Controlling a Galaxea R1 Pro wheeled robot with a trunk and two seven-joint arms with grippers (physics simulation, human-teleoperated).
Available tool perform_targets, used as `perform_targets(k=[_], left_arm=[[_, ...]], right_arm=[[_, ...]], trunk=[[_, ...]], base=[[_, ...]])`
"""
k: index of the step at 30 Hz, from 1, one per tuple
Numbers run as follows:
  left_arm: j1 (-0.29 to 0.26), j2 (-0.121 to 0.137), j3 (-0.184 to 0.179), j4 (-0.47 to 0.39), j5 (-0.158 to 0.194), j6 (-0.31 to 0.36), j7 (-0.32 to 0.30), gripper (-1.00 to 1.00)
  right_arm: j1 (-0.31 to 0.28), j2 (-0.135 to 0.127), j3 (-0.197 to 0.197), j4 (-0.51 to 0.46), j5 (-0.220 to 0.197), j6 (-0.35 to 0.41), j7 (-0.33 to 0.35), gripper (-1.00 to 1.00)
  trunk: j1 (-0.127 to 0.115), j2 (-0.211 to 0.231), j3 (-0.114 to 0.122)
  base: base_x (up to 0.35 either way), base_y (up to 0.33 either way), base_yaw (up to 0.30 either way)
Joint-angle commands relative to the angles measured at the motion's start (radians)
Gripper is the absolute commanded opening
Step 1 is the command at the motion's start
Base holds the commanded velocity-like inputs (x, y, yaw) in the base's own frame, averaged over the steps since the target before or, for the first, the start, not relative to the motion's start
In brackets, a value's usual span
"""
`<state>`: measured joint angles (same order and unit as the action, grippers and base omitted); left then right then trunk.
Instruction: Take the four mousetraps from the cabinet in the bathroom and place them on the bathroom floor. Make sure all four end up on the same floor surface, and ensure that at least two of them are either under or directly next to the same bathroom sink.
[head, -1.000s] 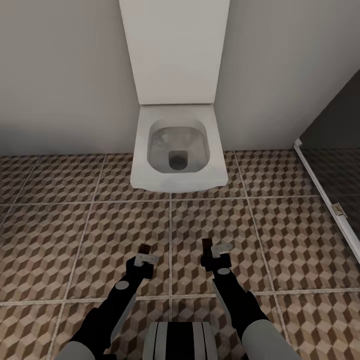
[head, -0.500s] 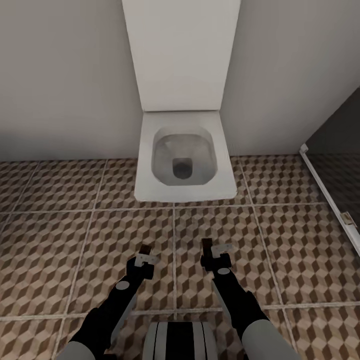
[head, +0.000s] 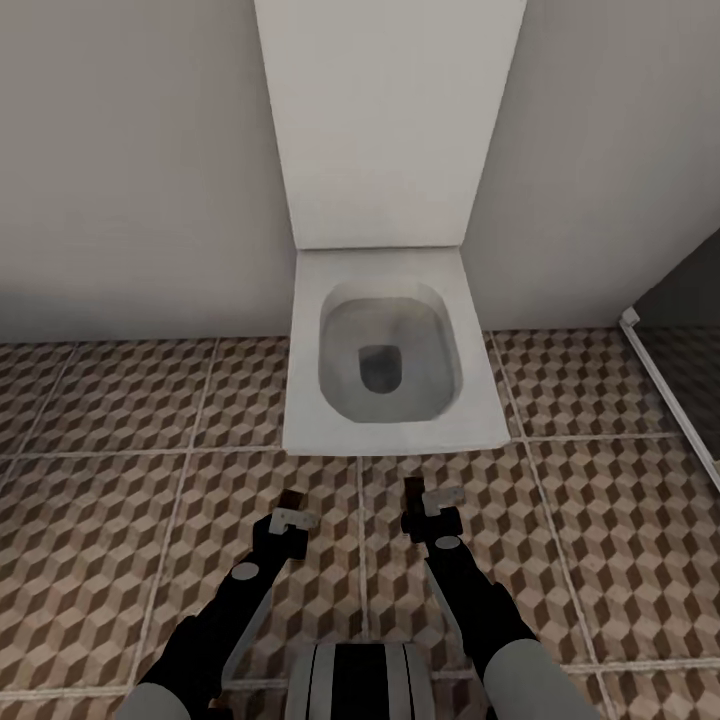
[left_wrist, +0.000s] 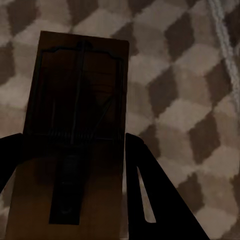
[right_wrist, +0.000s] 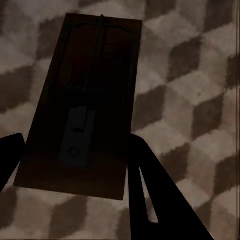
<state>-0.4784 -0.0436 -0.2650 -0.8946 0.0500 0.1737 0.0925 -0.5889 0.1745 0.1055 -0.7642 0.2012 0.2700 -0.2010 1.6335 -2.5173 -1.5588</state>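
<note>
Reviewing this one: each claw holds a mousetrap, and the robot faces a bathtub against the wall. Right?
Not quite. The left claw and right claw each hold a mousetrap, but the head view shows a toilet against the wall, not a bathtub.

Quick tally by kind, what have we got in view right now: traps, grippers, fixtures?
Mousetraps: 2, one in the left gripper (mousetrap), one in the right gripper (mousetrap)
Grippers: 2
Toilets: 1 (toilet)
Total: 5, all above the tiled bathroom floor.
</note>
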Motion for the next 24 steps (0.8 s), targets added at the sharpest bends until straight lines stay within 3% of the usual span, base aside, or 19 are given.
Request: perform_targets(k=[1, 18, 24], left_arm=[[0.0, 0.001, -0.004, 0.0, 0.002, 0.004, 0.008, -1.0], [0.0, 0.001, -0.011, 0.0, 0.002, 0.0, 0.007, -1.0], [0.0, 0.001, -0.011, 0.0, 0.002, 0.0, 0.008, -1.0]], right_arm=[[0.0, 0.0, 0.002, -0.002, 0.006, 0.008, -0.002, -1.0], [0.0, 0.0, 0.002, -0.001, 0.006, 0.008, -0.002, -1.0], [0.0, 0.0, 0.002, -0.001, 0.006, 0.008, -0.002, -1.0]], trunk=[[0.0, 0.0, -0.001], [0.0, 0.0, -0.001], [0.003, -0.002, -0.024]], base=[[0.21, -0.196, 0.0], [0.042, -0.041, 0.0], [0.0, 0.0, 0.0]])
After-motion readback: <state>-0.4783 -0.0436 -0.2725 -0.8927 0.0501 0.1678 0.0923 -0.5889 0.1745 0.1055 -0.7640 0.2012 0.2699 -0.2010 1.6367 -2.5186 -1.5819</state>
